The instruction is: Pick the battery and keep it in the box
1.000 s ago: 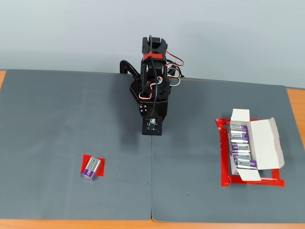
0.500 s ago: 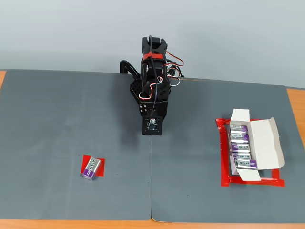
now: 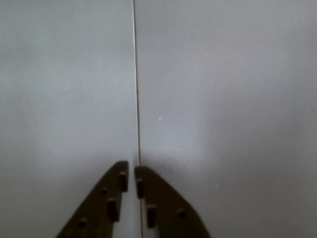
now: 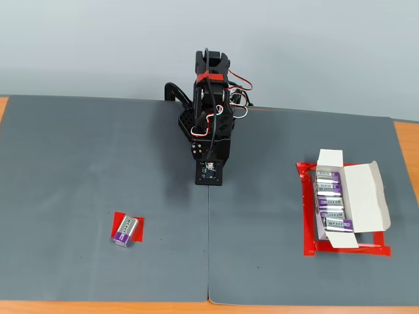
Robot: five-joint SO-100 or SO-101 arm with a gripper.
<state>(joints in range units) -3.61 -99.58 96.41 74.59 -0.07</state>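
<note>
Over the seam between two dark grey mats: black two-finger gripper (image 3: 132, 174) pinched nearly closed, nothing held.

Down at lower left of the fixed view, small purple and silver-grey block battery (image 4: 125, 230) lying on a little red tape patch (image 4: 135, 225), well apart from the folded black arm (image 4: 211, 124). Over at right, narrow white cardboard box (image 4: 357, 199) with flaps folded out, sitting inside a red tape rectangle (image 4: 308, 222), holding a row of matching purple batteries (image 4: 332, 201). Only mat surface ahead in the wrist view.
</note>
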